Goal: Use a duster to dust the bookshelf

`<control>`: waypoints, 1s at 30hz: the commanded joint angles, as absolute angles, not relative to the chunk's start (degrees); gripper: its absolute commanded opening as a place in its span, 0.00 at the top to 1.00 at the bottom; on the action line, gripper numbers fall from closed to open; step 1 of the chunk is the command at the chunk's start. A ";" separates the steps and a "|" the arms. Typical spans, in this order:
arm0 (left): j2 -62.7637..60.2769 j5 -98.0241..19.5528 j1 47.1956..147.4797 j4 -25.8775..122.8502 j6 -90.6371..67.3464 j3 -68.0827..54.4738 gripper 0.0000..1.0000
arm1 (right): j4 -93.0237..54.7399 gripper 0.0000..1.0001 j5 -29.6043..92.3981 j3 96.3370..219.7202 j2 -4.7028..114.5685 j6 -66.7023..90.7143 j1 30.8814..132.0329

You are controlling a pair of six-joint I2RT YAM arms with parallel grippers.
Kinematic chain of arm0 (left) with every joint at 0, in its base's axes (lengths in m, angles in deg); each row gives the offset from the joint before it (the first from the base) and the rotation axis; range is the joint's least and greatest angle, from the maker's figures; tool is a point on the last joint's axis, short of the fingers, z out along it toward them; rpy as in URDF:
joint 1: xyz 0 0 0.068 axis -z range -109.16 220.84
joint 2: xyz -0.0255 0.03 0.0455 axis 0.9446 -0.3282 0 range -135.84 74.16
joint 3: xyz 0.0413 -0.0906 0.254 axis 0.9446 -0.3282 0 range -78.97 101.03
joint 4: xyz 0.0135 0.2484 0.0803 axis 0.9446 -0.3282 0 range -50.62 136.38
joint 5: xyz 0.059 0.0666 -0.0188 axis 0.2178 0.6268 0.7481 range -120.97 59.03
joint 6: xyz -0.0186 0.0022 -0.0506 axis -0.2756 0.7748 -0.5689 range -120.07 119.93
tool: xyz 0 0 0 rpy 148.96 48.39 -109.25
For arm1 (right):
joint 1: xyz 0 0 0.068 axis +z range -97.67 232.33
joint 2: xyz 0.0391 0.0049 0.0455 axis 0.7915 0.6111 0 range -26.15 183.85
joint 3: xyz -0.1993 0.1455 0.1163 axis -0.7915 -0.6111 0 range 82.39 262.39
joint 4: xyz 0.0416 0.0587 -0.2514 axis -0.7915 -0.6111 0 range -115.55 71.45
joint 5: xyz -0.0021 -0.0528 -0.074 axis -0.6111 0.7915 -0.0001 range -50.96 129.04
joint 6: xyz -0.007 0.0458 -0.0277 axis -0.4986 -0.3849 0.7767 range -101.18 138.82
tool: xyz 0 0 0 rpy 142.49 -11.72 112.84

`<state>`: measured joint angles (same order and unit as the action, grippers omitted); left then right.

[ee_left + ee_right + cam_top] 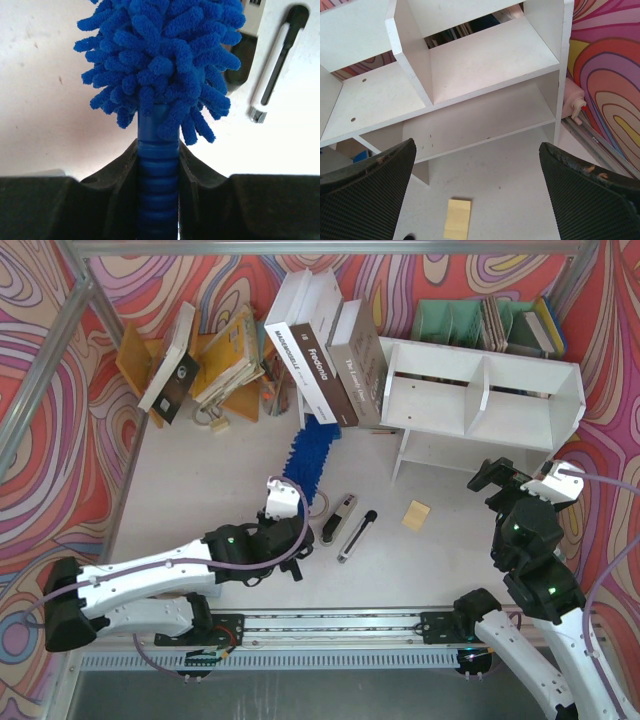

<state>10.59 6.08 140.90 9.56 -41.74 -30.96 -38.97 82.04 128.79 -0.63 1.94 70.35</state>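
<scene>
Duster (162, 60) handle sits clamped in left tool (158, 152).

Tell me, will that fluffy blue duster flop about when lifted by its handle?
Probably light: the duster is mostly fluffy strands. The head may sag slightly, though it looks straight from above. Its ribbed handle, clamped in the left claw, should resist slipping.

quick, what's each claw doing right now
Left claw: closed on the duster handle.
Right claw: open, holding nothing, facing the bookshelf.
</scene>
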 commanded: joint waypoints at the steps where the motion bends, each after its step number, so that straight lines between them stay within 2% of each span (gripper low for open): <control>1: 13.14 13.73 140.22 5.75 -37.96 -27.42 1.00 | -38.05 0.01 82.41 128.71 -1.11 2.39 70.34; 8: 13.85 11.53 139.08 8.87 -38.53 -30.59 1.00 | -38.03 0.01 82.46 128.75 -1.10 2.33 70.34; 24: 2.48 1.82 139.04 21.08 -48.37 -40.55 1.00 | -38.15 0.01 82.58 128.72 -1.28 2.33 70.26; 30: 1.35 1.92 139.02 18.64 -47.35 -38.19 1.00 | -38.12 0.01 82.50 128.63 -1.36 2.43 70.35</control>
